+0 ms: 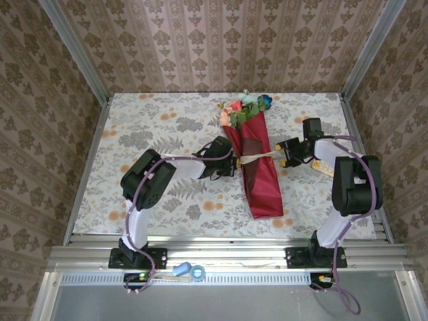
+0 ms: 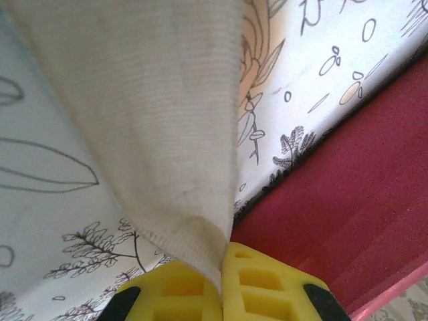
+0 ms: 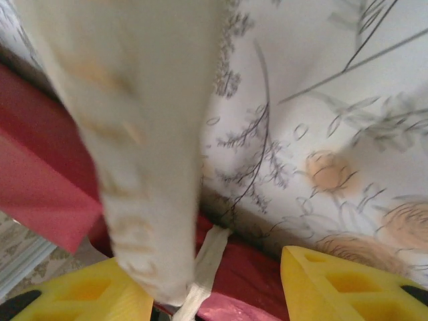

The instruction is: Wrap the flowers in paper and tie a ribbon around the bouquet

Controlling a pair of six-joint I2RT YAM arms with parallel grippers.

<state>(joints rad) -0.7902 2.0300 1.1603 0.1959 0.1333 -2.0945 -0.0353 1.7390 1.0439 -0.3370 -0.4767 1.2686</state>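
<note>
Ribs line the soft cream ribbon (image 2: 167, 134) crossing the slim crimson bouquet (image 1: 264, 187)

**Top view.** Stems of the flowers (image 1: 239, 110) are hidden inside the paper (image 1: 262, 184). The ribbon (image 1: 257, 158) crossing the paper is too thin to tell whether it is knotted.

**Left wrist view.** The ribbon (image 2: 167, 120) is cropped by the top edge, and the left fingers (image 2: 267, 291) beside the paper (image 2: 348, 200) by the bottom edge.

**Right wrist view.** The ribbon (image 3: 140, 147) is blurred, and the right fingers (image 3: 334, 287) are cropped below.
</note>
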